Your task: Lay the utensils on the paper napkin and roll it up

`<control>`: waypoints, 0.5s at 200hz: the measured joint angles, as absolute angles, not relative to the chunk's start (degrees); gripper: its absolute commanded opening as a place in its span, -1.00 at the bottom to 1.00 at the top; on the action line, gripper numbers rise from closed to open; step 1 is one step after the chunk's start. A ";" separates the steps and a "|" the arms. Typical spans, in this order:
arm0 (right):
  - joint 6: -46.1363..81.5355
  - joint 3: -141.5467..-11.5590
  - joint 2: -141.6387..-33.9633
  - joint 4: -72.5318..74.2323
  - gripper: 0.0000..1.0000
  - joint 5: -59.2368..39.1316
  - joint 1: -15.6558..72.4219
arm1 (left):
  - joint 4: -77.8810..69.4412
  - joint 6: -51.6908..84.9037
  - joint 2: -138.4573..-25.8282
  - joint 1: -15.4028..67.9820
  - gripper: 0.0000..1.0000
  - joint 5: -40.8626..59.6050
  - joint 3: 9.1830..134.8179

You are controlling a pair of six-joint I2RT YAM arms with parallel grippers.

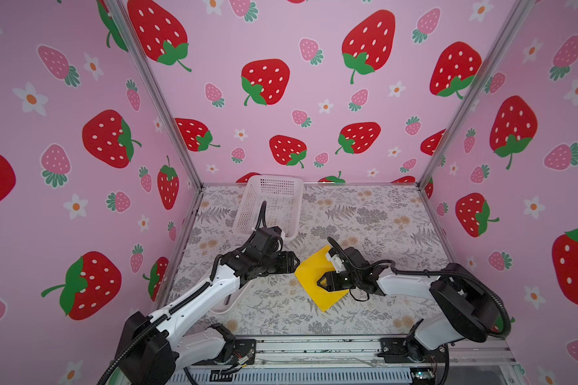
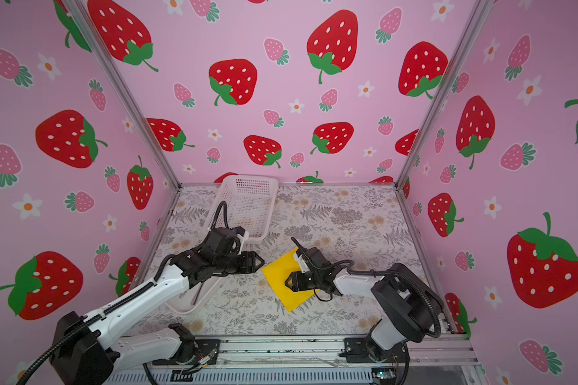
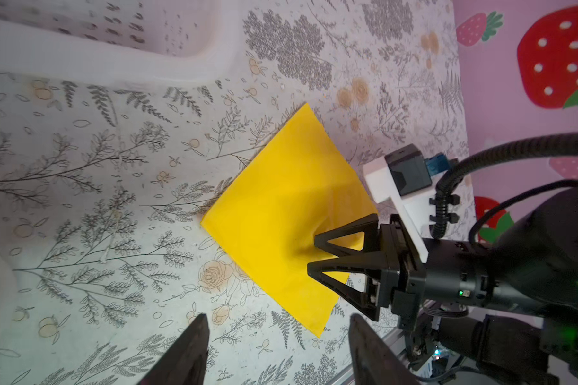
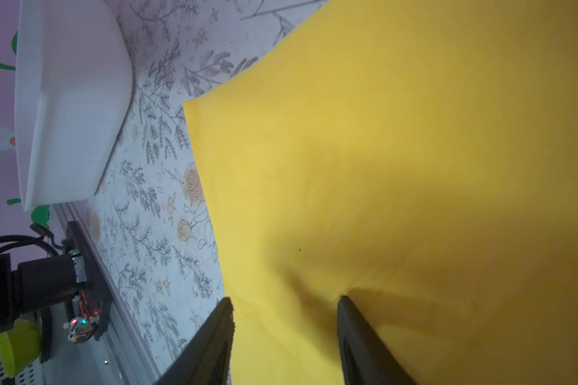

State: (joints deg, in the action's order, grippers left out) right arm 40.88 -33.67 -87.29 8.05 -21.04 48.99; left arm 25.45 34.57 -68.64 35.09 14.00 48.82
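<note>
Jaws of my right gripper [image 3: 312, 254] stand apart, clamped on nothing. Both tips bear down on the paper napkin [image 3: 281, 206], near its middle. The right wrist view shows a pucker in the sheet at one fingertip [image 4: 346, 301].

My left gripper [image 3: 277, 318] is also spread and empty. It hovers just beside the napkin's left corner and is not touching it in a top view [image 1: 297, 261].

The napkin lies flat on the floral table [image 1: 364, 300], set diamond-wise between my two arms, with no cutlery on it. One slender utensil [image 2: 197, 295] shows in the white tray [image 2: 181, 308] beneath my left arm; any others are hidden. The perforated basket [image 1: 274, 196] stands well behind.

Hazards:
- Sideways travel under tip pressure is likely to drag, crease or tear the thin paper.
- Lifting off abruptly may let the sheet slide or curl.
- My right gripper sits over part of the sheet, so a utensil brought across could collide with it.
</note>
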 measured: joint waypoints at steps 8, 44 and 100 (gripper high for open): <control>40.97 -33.69 -86.50 6.98 0.05 -20.73 49.06 | 25.08 34.57 -70.22 35.81 0.18 14.31 48.99; 42.50 -33.69 -80.09 4.56 -0.05 -17.06 46.96 | 23.51 34.94 -77.52 37.69 0.05 15.55 50.02; 44.56 -33.26 -79.31 2.63 -0.18 -14.55 41.60 | 20.93 36.10 -86.65 39.35 -0.03 16.34 53.04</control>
